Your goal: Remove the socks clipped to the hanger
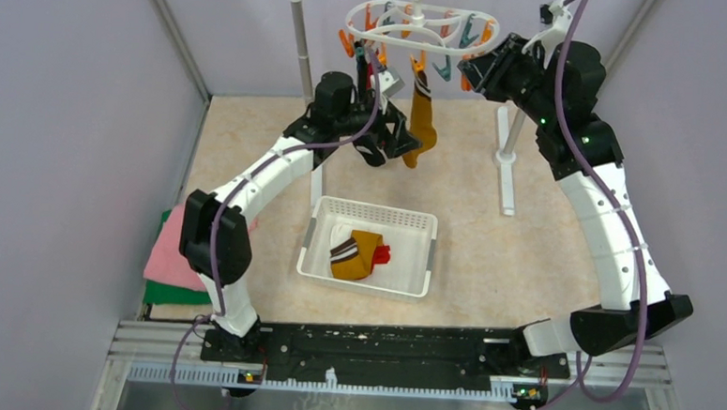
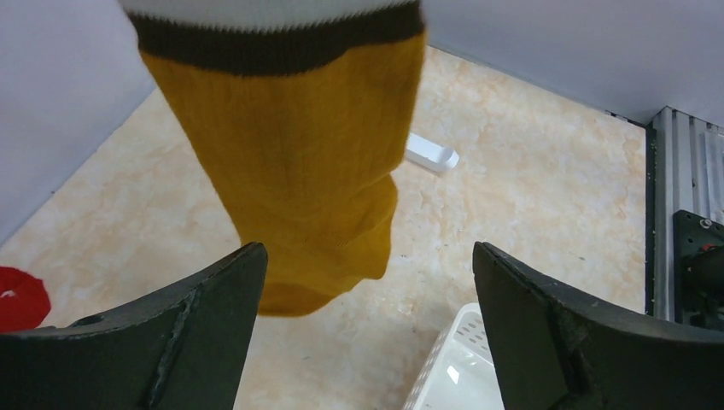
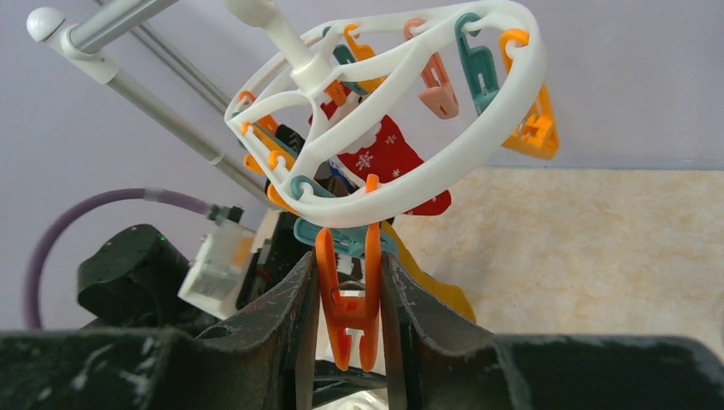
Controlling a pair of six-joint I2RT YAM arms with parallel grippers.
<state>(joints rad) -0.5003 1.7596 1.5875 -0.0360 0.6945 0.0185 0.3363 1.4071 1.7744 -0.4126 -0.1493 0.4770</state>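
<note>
The white oval hanger (image 1: 416,25) with orange and teal clips hangs from the rack at the back. A mustard sock (image 1: 423,124) with a brown and white cuff hangs from it. My left gripper (image 1: 391,139) is open just beside that sock. In the left wrist view the sock (image 2: 290,171) hangs ahead of the open gripper (image 2: 367,256), untouched. My right gripper (image 3: 348,256) is shut on an orange clip (image 3: 346,312) under the hanger ring (image 3: 384,111). A red snowflake sock (image 3: 388,158) hangs behind the ring. In the top view my right gripper (image 1: 467,71) is at the hanger's right end.
A white mesh basket (image 1: 415,217) on the floor below holds a mustard sock (image 1: 357,254) and a red one (image 1: 381,254). The white pole rack (image 1: 302,51) has a foot (image 1: 506,156) at the right. A pink and green folded cloth (image 1: 164,260) lies at the left wall.
</note>
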